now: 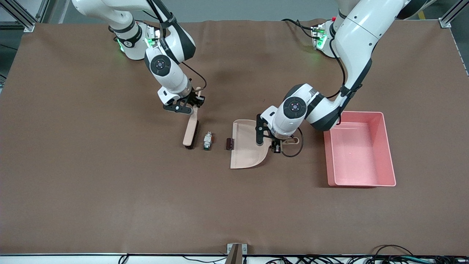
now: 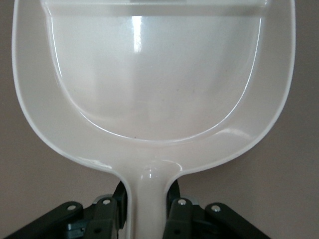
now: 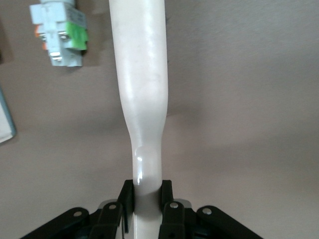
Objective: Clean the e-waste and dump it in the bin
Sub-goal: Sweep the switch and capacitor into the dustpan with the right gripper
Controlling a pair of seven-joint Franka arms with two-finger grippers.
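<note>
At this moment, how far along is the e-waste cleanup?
Done: both tools are gripped. The right gripper is shut on the brush; the left gripper is shut on the dustpan handle. In hand: sweeping. The whitish scrap and the dark block lie on the table between brush and pan. Left: sweep both in, tip into the pink bin.

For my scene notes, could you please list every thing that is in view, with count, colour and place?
Whitish scrap: one, white with green and orange, on the table between brush and dark scrap.
Dark scrap: one, brown-black, at the dustpan's open edge.
Dustpan: one, beige, mid-table.
Brush: one, beige, dark bristles, beside the whitish scrap.
Bin: one, pink, toward the left arm's end.
Table: one, brown.
Left claw: shut on the dustpan's handle.
Right claw: shut on the brush's handle.
</note>
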